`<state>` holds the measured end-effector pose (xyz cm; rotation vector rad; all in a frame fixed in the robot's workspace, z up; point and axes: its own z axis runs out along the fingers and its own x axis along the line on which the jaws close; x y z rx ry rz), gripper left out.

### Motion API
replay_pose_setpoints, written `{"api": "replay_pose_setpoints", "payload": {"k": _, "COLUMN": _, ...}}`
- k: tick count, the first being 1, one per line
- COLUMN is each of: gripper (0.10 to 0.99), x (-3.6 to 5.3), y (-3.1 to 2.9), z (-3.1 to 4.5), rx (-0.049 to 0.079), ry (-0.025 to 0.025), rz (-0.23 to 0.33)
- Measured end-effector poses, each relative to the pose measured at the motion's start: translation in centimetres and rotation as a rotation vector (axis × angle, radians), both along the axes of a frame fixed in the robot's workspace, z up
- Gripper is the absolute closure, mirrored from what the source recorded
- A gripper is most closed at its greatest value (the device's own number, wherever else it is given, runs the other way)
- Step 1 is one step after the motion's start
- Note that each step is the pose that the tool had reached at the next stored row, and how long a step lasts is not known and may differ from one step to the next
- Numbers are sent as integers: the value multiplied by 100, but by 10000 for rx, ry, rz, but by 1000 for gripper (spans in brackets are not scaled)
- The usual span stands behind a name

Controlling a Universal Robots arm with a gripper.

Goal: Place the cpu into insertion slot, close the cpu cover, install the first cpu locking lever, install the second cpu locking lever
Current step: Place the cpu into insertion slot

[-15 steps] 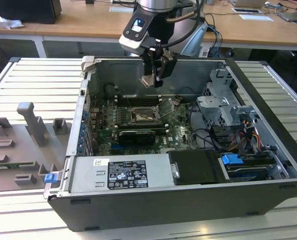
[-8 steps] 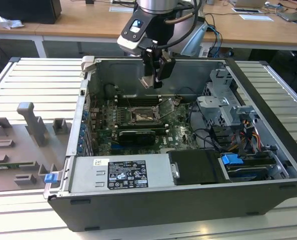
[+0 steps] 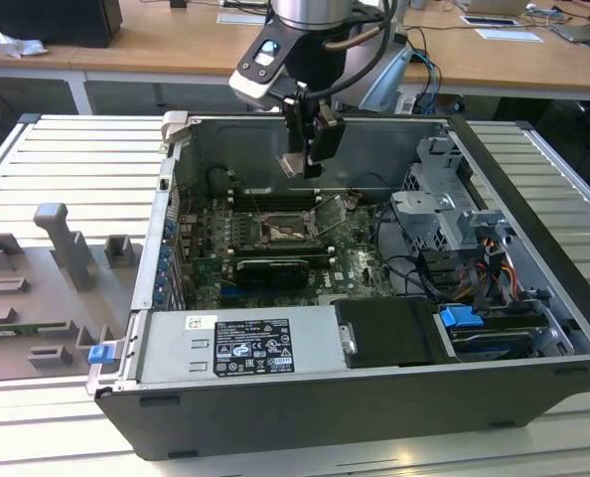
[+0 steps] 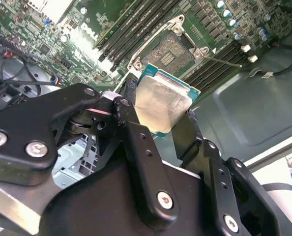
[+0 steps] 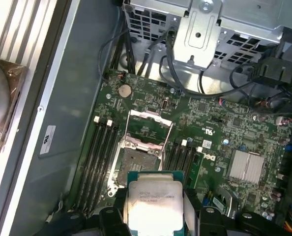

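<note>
Pinching the cpu by two opposite edges in the gripper, fingers closed on it, and holding it well above the open insertion slot inside the computer case. Risking a damaged slot by coming down tilted or off-centre, or a dropped cpu through so slim an edge grip. Noting the cpu cover standing raised just beside the slot, memory slots flanking it and a black expansion card near, crowding the approach.

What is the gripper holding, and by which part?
The gripper holds the cpu, pinched by two opposite side edges, its metal top left bare.
</note>
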<state>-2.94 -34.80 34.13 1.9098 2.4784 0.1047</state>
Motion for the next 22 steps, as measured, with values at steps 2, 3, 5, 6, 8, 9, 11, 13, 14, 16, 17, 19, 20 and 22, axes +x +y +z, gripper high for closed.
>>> {"api": "replay_pose_setpoints", "payload": {"k": 2, "gripper": 549, "x": 0, "y": 0, "z": -5, "rx": -4, "ry": 2, "rz": -250}}
{"api": "replay_pose_setpoints", "payload": {"k": 3, "gripper": 549, "x": 0, "y": 0, "z": -7, "rx": -5, "ry": 2, "rz": -377}}
{"api": "replay_pose_setpoints", "payload": {"k": 5, "gripper": 549, "x": 0, "y": 0, "z": -12, "rx": -4, "ry": 2, "rz": -618}}
{"api": "replay_pose_setpoints", "payload": {"k": 6, "gripper": 549, "x": 0, "y": 0, "z": -14, "rx": -3, "ry": 2, "rz": -700}}
{"api": "replay_pose_setpoints", "payload": {"k": 8, "gripper": 549, "x": 0, "y": 0, "z": -22, "rx": -5, "ry": 2, "rz": -892}}
{"api": "replay_pose_setpoints", "payload": {"k": 9, "gripper": 549, "x": 0, "y": 0, "z": -24, "rx": -9, "ry": 2, "rz": -910}}
{"api": "replay_pose_setpoints", "payload": {"k": 11, "gripper": 549, "x": 0, "y": 0, "z": -35, "rx": -31, "ry": 0, "rz": -915}}
{"api": "replay_pose_setpoints", "payload": {"k": 13, "gripper": 549, "x": 0, "y": 0, "z": -58, "rx": -59, "ry": 0, "rz": -914}}
{"api": "replay_pose_setpoints", "payload": {"k": 14, "gripper": 549, "x": 0, "y": 0, "z": -64, "rx": -59, "ry": 1, "rz": -914}}
{"api": "replay_pose_setpoints", "payload": {"k": 16, "gripper": 549, "x": 0, "y": 0, "z": -71, "rx": -62, "ry": 2, "rz": -937}}
{"api": "replay_pose_setpoints", "payload": {"k": 17, "gripper": 549, "x": 0, "y": 0, "z": -73, "rx": -61, "ry": 2, "rz": -969}}
{"api": "replay_pose_setpoints", "payload": {"k": 19, "gripper": 549, "x": 0, "y": 1, "z": -80, "rx": -59, "ry": 1, "rz": -1074}}
{"api": "replay_pose_setpoints", "payload": {"k": 20, "gripper": 549, "x": 0, "y": 0, "z": -85, "rx": -58, "ry": 1, "rz": -1122}}
{"api": "replay_pose_setpoints", "payload": {"k": 22, "gripper": 549, "x": 0, "y": 0, "z": -97, "rx": -60, "ry": 2, "rz": -1245}}
